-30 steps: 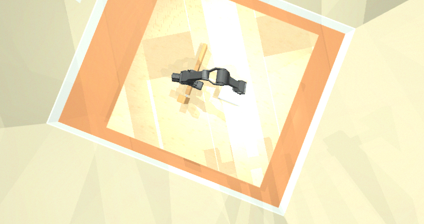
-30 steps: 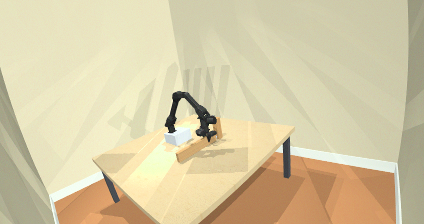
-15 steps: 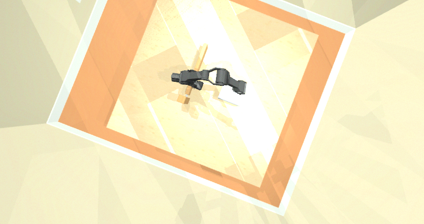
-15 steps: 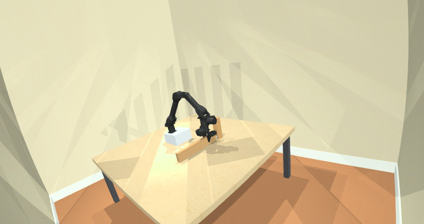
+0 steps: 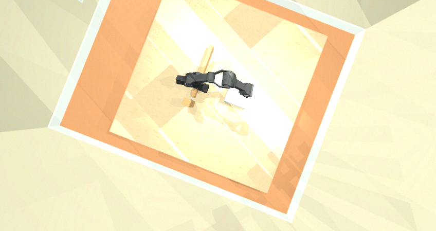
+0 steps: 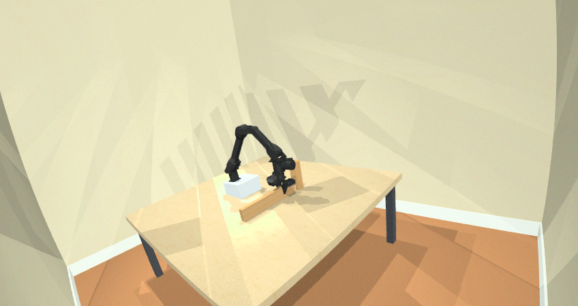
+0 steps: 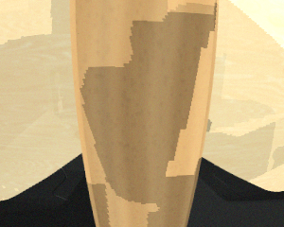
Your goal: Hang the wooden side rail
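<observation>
The wooden side rail runs lengthwise toward the headboard post, its far end at or very near the table top. My gripper is shut on the rail near its post end, one finger on each side. The headboard post stands upright just beyond that end. A small pale bit of the steel hooks shows between rail and post in the top view. The pins and slot cannot be made out, and I cannot tell whether the hooks touch the pins.
The white base block of the arm stands beside the rail. The arm arches from it over the rail. The wooden table carries everything. Patches of shadow and bright light cross the table and rail.
</observation>
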`<action>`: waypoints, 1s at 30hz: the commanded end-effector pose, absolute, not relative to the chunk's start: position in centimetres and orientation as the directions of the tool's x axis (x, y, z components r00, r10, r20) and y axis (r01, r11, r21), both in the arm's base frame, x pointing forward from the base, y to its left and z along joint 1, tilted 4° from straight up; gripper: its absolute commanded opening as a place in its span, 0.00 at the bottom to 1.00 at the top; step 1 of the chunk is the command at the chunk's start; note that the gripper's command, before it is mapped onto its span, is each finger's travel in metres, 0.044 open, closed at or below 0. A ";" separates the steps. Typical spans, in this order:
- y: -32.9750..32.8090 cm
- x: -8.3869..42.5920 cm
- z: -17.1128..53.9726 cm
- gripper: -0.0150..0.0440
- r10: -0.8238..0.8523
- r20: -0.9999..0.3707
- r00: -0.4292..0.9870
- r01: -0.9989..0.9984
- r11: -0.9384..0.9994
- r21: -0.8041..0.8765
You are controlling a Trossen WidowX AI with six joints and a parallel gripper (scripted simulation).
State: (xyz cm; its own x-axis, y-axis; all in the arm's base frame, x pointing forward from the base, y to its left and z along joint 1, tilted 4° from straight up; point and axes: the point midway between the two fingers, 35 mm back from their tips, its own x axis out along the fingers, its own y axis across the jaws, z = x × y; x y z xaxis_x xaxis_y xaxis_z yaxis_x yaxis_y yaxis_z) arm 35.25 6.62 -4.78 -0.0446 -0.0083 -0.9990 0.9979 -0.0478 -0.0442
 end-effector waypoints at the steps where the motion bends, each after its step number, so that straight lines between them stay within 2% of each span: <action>1: 6.6 35.3 -4.5 0.25 -0.006 -0.999 -0.043 0.997 -0.059 -0.042; 30: 6.6 35.3 -4.0 0.25 -0.006 -0.999 -0.043 0.997 -0.059 -0.042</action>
